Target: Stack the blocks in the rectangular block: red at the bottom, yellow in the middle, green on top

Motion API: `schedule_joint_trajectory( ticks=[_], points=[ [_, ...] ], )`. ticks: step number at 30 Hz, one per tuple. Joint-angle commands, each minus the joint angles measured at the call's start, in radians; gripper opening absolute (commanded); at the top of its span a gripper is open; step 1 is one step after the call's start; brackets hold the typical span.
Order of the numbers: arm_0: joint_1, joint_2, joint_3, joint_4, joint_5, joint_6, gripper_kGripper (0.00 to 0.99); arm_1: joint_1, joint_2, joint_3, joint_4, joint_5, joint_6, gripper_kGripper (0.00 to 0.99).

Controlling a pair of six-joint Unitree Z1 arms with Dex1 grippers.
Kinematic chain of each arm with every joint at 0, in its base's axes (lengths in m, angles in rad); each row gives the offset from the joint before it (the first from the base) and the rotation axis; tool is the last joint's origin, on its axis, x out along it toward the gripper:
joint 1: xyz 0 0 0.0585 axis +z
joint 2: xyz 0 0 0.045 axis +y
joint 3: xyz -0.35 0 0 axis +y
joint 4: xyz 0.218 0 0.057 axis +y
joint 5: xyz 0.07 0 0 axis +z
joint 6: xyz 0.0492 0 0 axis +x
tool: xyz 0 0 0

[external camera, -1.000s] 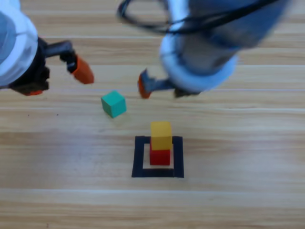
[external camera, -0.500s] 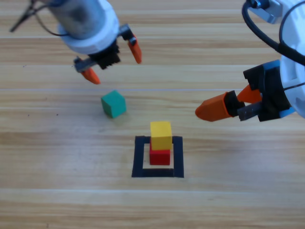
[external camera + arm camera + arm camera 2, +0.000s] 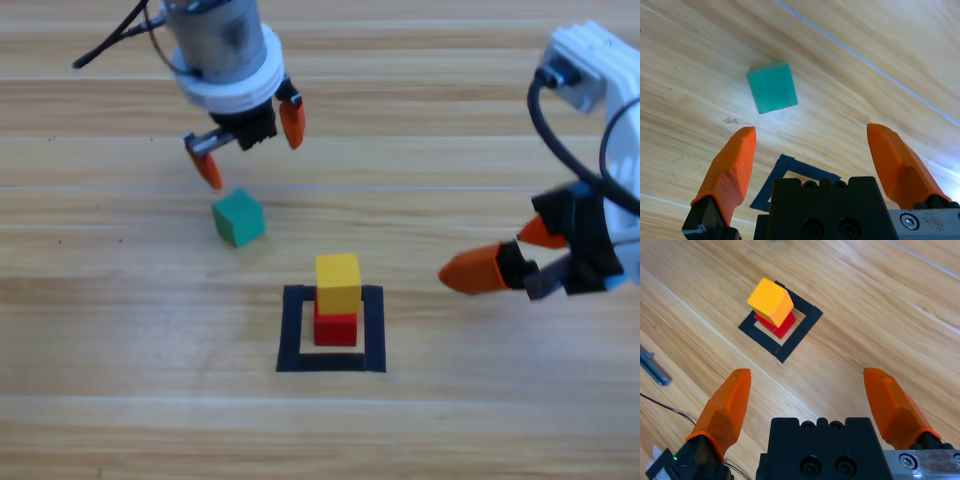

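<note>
The yellow cube (image 3: 338,283) rests on the red cube (image 3: 336,327) inside the black tape square (image 3: 290,330); the right wrist view shows the same yellow cube (image 3: 771,302), red cube (image 3: 780,323) and tape square (image 3: 801,326). The teal-green cube (image 3: 238,217) lies alone on the table, up and left of the stack, and appears as the green cube (image 3: 772,87) in the left wrist view. My left gripper (image 3: 250,145) hangs open just above and behind it, holding nothing. My right gripper (image 3: 505,252) is open at the right side, away from the stack.
A corner of the tape square (image 3: 785,172) shows between the left jaws. A thin pale line (image 3: 865,62) crosses the wooden table beyond the green cube. A grey bar (image 3: 652,367) and thin cables lie at the table's edge in the right wrist view.
The left gripper has swung in from the left edge to above the green cube. The right arm has drawn back from the middle to the right side. No cube has moved.
</note>
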Motion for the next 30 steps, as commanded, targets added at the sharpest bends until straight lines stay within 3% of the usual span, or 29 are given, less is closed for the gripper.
schedule_joint_trajectory(
  ticks=[1, 30],
  points=[
    [0.043, 0.12, -0.059, 0.05, 0.01, -0.03, 0.934, -0.026, -0.005, 0.11, -0.143, 0.028, -0.016, 0.99],
    [0.056, 0.192, -0.036, 0.061, -0.05, -0.096, 0.937, -0.024, -0.066, 0.137, -0.145, 0.026, -0.027, 0.99]
  ],
)
